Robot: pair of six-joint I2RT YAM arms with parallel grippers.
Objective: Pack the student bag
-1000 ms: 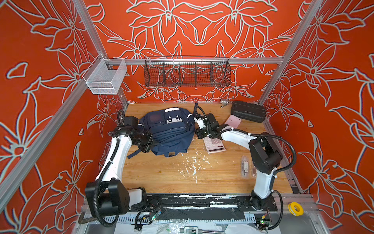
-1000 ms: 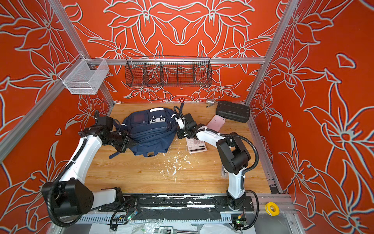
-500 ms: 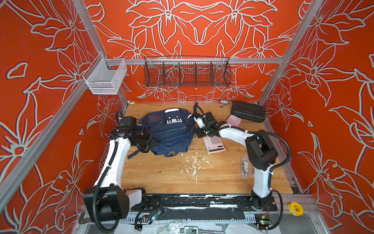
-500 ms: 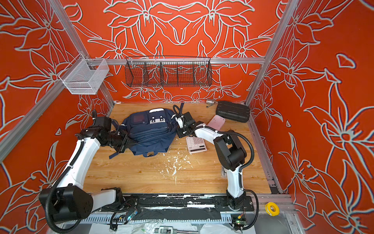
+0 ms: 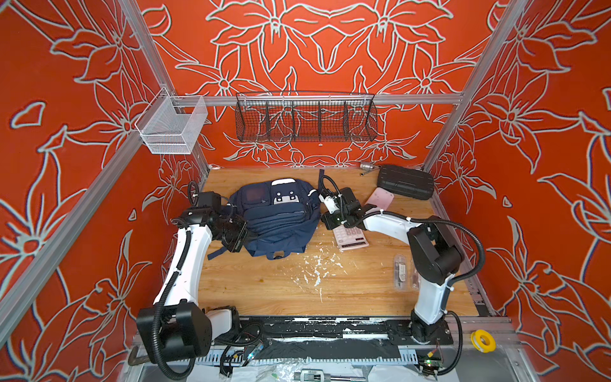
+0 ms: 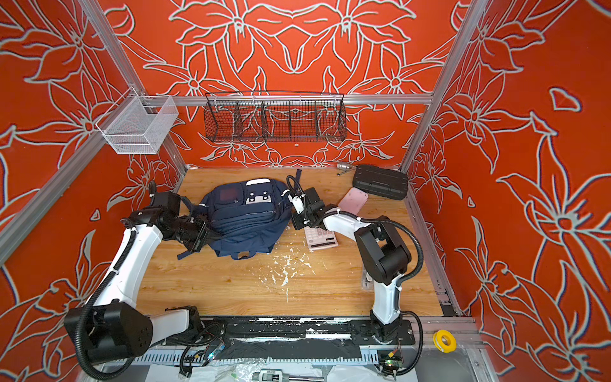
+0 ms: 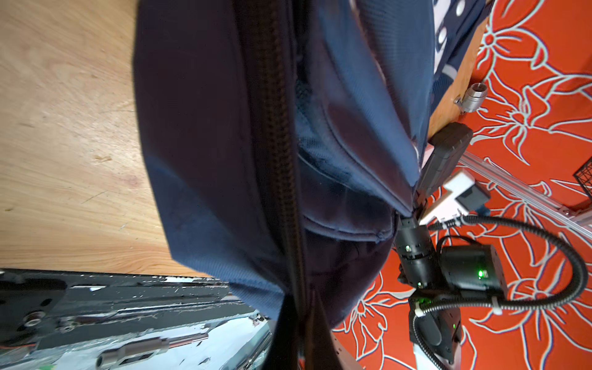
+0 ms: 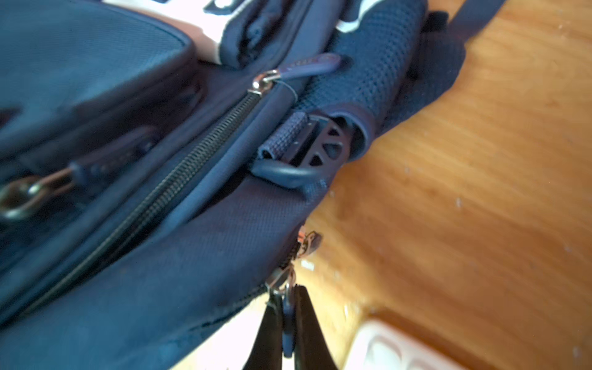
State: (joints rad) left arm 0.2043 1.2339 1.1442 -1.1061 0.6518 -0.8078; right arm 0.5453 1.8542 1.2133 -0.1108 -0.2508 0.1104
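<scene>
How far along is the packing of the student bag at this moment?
Done: nothing looks packed yet. The calculator, pink flat item, black case and clear packet lie out on the table.
In hand: the left gripper is shut on the student bag at its side, and the right gripper pinches a zip pull.
Left: open the zip, put the items in, close the bag.

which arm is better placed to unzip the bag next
Right: the right tool is shut on the zip pull of the student bag; the left tool only clamps fabric on the opposite side.
</scene>
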